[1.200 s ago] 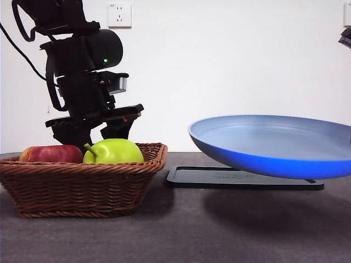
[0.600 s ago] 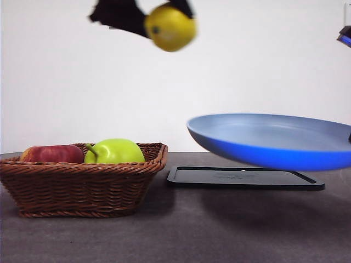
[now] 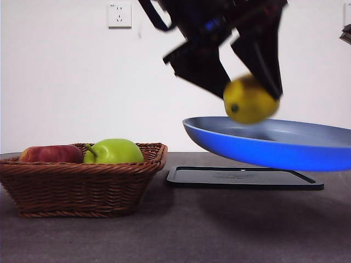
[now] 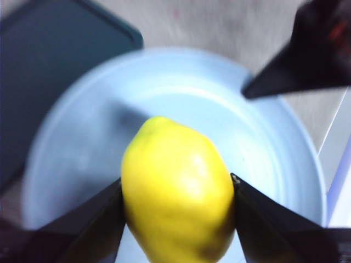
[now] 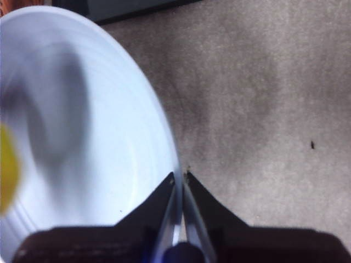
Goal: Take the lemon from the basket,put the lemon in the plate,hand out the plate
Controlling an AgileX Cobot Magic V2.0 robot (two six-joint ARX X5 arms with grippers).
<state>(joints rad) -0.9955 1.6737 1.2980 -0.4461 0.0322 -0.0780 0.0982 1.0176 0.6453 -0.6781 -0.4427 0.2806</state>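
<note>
My left gripper (image 3: 249, 96) is shut on the yellow lemon (image 3: 250, 101) and holds it just above the light-blue plate (image 3: 274, 143). In the left wrist view the lemon (image 4: 176, 189) sits between the two black jaws over the plate (image 4: 82, 148). My right gripper (image 5: 179, 183) is shut on the plate's rim (image 5: 164, 142) and holds the plate in the air above the table. The lemon's edge (image 5: 6, 167) shows in the right wrist view. The wicker basket (image 3: 82, 183) stands at the left.
The basket holds a green apple-like fruit (image 3: 112, 151) and a red apple (image 3: 50, 154). A flat black tray (image 3: 244, 178) lies on the grey table under the plate. A wall socket (image 3: 119, 15) is at the back.
The left gripper lifted the lemon out of the basket, carried it right and lowered it close over the plate. The plate has stayed almost still.
</note>
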